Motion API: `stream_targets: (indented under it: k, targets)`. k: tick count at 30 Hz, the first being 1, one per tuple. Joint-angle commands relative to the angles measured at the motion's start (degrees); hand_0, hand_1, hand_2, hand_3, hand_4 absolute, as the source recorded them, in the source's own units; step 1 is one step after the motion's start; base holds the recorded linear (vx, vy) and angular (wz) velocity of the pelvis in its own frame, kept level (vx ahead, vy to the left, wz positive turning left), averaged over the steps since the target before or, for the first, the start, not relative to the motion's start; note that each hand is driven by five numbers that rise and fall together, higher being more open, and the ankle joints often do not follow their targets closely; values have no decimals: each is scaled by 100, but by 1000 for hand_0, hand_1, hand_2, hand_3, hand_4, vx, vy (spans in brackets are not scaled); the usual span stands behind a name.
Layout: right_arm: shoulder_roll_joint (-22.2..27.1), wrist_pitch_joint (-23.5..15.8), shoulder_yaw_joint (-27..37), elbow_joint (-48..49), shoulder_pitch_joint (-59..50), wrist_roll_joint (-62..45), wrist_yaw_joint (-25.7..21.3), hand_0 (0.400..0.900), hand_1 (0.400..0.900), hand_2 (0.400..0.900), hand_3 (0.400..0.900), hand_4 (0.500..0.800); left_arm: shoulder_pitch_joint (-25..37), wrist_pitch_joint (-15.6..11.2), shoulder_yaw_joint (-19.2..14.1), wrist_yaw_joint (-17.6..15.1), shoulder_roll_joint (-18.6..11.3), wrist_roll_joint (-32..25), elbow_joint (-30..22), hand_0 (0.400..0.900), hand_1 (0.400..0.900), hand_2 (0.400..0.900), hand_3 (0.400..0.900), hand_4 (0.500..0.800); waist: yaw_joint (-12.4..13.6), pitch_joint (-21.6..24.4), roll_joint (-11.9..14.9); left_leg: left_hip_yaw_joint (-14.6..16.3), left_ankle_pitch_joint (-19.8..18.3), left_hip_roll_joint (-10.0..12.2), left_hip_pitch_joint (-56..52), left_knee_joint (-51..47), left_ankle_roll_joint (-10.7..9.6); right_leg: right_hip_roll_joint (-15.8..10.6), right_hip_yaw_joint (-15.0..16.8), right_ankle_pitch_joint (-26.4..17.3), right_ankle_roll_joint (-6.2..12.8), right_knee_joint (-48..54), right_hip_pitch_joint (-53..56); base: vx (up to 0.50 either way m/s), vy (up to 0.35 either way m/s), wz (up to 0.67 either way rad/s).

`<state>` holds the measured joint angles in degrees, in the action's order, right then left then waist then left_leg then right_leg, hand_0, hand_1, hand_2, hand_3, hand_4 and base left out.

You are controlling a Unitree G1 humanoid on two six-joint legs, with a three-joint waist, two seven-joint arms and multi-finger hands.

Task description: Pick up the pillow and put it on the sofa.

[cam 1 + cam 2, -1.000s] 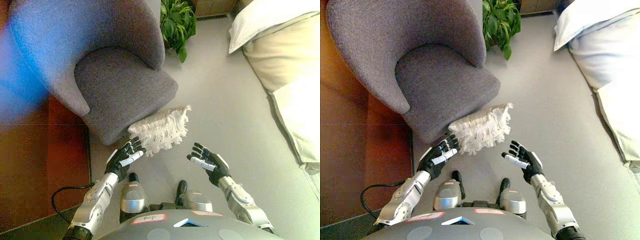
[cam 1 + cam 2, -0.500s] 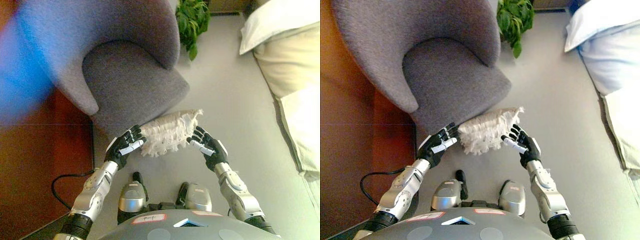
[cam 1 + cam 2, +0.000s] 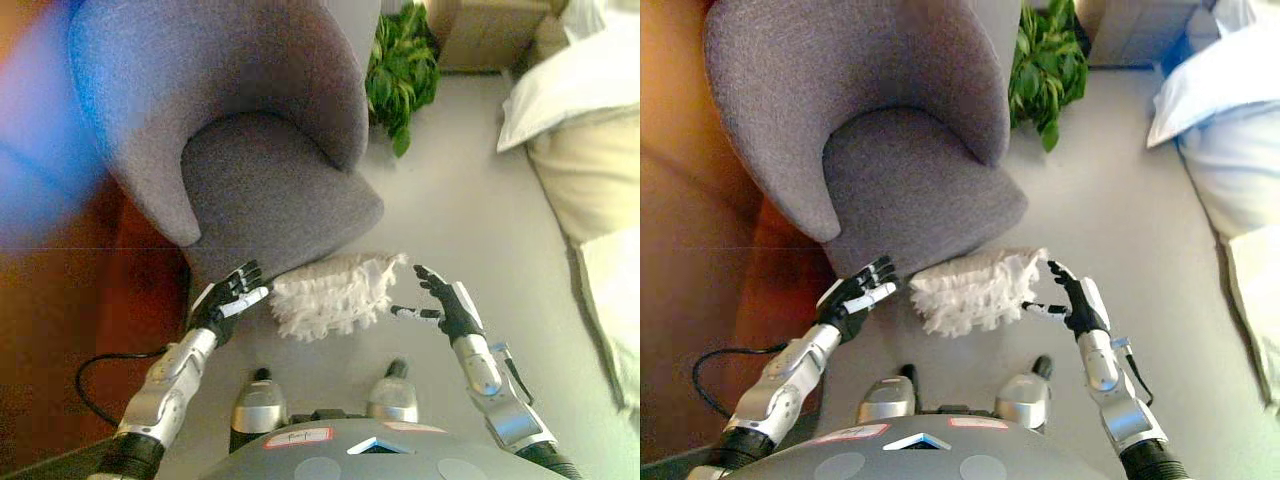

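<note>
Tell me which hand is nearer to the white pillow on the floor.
Both about equally near. The left hand is open just off the white pillow's left end; the right hand is open just off its right end. Neither grips it.

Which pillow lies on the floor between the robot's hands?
The white fringed pillow against the grey armchair; the smooth white pillow lies far off at upper right.

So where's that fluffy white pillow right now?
The shaggy white fringed pillow lies on the grey floor, at the front edge of the grey upholstered armchair, between the robot's open left hand and right hand.
</note>
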<state>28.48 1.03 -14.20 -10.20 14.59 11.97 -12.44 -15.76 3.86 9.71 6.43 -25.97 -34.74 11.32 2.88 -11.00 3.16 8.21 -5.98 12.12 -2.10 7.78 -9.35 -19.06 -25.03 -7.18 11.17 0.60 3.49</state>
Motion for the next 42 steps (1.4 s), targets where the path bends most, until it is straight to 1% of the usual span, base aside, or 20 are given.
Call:
stream_targets:
  k: [1, 5, 7, 8, 10, 11, 13, 14, 15, 20, 21, 22, 25, 26, 29, 32, 33, 37, 39, 42]
  targets:
    - [431, -174, 373, 460, -744, 620, -365, 900, 900, 900, 900, 800, -41, -207, -196, 160, -204, -234, -585, 900, 900, 900, 900, 800, 268, 18, 93, 335, 344, 306, 202, 21, 317, -563, 169, -256, 332, -532, -323, 82, -196, 46]
    - [921, -196, 412, 435, -1171, 985, -255, 900, 900, 900, 900, 800, -159, -128, -375, 267, -273, -395, -761, 900, 900, 900, 900, 800, 415, -212, 130, 16, 289, 652, 662, 609, 165, -471, 156, 1, 252, -717, -578, -11, -165, 39]
    - [1129, -283, 371, 370, -1422, 1160, -241, 900, 900, 900, 900, 800, -116, -117, -404, 290, -322, -637, -785, 900, 900, 900, 900, 800, 450, -366, 127, -114, 228, 745, 896, 859, 128, -505, 164, 45, 205, -843, -792, -138, -117, 34]
    - [1327, -289, 293, 304, -1697, 1113, -310, 900, 900, 900, 900, 800, -38, -241, -388, 344, -390, -820, -780, 900, 900, 900, 900, 800, 486, -606, 102, -233, 165, 844, 1131, 1134, 95, -562, 209, 91, 171, -1025, -1023, -234, -90, 32]
    - [1516, -316, 168, 202, -2039, 1070, -393, 900, 900, 900, 900, 800, 85, -302, -338, 353, -455, -1131, -783, 900, 900, 900, 900, 800, 500, -834, 89, -403, 129, 874, 1490, 1423, 100, -663, 240, 129, 119, -1273, -1370, -256, -55, 31]
    - [1609, -296, 74, 146, -2238, 1050, -449, 900, 900, 900, 900, 800, 161, -387, -269, 340, -499, -1308, -784, 900, 900, 900, 900, 800, 516, -991, 75, -511, 80, 882, 1704, 1599, 108, -742, 283, 157, 100, -1451, -1605, -225, -33, 29]
    - [1670, -328, -54, 35, -2492, 1063, -523, 900, 900, 900, 900, 800, 276, -487, -183, 282, -526, -1525, -777, 900, 900, 900, 900, 800, 537, -1150, 61, -642, 13, 888, 2021, 1812, 125, -828, 337, 222, 81, -1702, -1929, -194, -25, 25]
    - [1731, -342, -135, -39, -2657, 992, -608, 900, 900, 900, 900, 800, 344, -576, -129, 279, -551, -1600, -777, 900, 900, 900, 900, 800, 574, -1300, 54, -730, -24, 865, 2239, 1949, 148, -910, 368, 245, 82, -1906, -2187, -128, -31, 20]
    - [1764, -324, -199, -94, -2792, 939, -648, 900, 900, 900, 900, 800, 400, -638, -87, 261, -576, -1641, -786, 900, 900, 900, 900, 800, 602, -1373, 31, -805, -176, 881, 2387, 2083, 129, -970, 431, 363, 151, -2140, -2389, -133, -29, 19]
    - [1935, -372, -303, -495, -3429, 673, -743, 900, 900, 900, 900, 800, 720, -880, 43, 185, -695, -1831, -903, 900, 900, 900, 900, 800, 712, -1753, -6, -902, -297, 751, 3221, 2515, 212, -1239, 591, 490, 203, -2895, -3310, -177, 14, 13]
    - [1980, -394, -296, -593, -3529, 676, -762, 900, 900, 900, 900, 800, 765, -920, 50, 179, -714, -1842, -940, 900, 900, 900, 900, 800, 719, -1798, 11, -872, -223, 698, 3424, 2610, 262, -1282, 605, 432, 144, -2983, -3509, -218, 35, 14]
    - [2049, -419, -322, -693, -3681, 641, -808, 900, 900, 900, 900, 800, 826, -997, 86, 177, -731, -1847, -984, 900, 900, 900, 900, 800, 733, -1875, -9, -871, -283, 677, 3616, 2787, 286, -1305, 627, 499, 126, -3193, -3697, -218, 48, 13]
    - [2210, -436, -374, -850, -4005, 625, -869, 900, 900, 900, 900, 800, 925, -1159, 157, 177, -748, -1910, -1117, 900, 900, 900, 900, 800, 742, -1880, -84, -815, -442, 650, 4074, 3180, 360, -1307, 681, 720, 38, -3716, -4174, -99, 78, 6]
    - [2243, -402, -413, -911, -4101, 639, -863, 900, 900, 900, 900, 800, 943, -1210, 194, 159, -767, -1923, -1188, 900, 900, 900, 900, 800, 760, -1880, -146, -812, -693, 703, 4201, 3470, 325, -1335, 745, 966, 78, -4068, -4318, -16, 78, 8]
    - [2332, -359, -529, -1131, -4408, 626, -873, 900, 900, 900, 900, 800, 1062, -1353, 281, 159, -771, -2055, -1293, 900, 900, 900, 900, 800, 765, -1880, -243, -757, -845, 771, 4636, 3930, 365, -1433, 842, 1238, -7, -4717, -4803, -58, 92, 12]
    - [2409, -251, -673, -1370, -4730, 703, -938, 900, 900, 900, 900, 800, 1181, -1461, 354, 212, -750, -2160, -1391, 900, 900, 900, 900, 800, 775, -1880, -356, -800, -1049, 765, 5099, 4503, 378, -1476, 1032, 1550, -104, -5343, -5270, -64, 103, 10]
    - [2434, -193, -737, -1510, -4886, 725, -1021, 900, 900, 900, 900, 800, 1208, -1498, 384, 250, -751, -2177, -1447, 900, 900, 900, 900, 800, 797, -1880, -395, -866, -1157, 747, 5329, 4813, 384, -1506, 1118, 1678, -144, -5647, -5506, -56, 105, 14]
    - [2454, 40, -1013, -1992, -5386, 906, -1249, 900, 900, 900, 900, 800, 1289, -1615, 451, 344, -713, -2303, -1520, 900, 900, 900, 900, 800, 869, -1880, -496, -992, -1402, 650, 5830, 5502, 419, -1561, 1303, 1987, -239, -6313, -6027, -18, 77, 13]
    - [2428, 197, -1150, -2206, -5611, 1051, -1225, 900, 900, 900, 900, 800, 1301, -1657, 460, 416, -712, -2378, -1549, 900, 900, 900, 900, 800, 915, -1880, -542, -1064, -1509, 606, 6084, 5849, 436, -1555, 1398, 2166, -274, -6661, -6260, 22, 52, 14]
    - [2404, 390, -1375, -2443, -5901, 972, -958, 900, 900, 900, 900, 800, 1291, -1649, 459, 476, -683, -2507, -1575, 900, 900, 900, 900, 800, 978, -1880, -573, -1214, -1658, 548, 6395, 6328, 433, -1566, 1540, 2379, -312, -7101, -6553, 38, 56, 10]
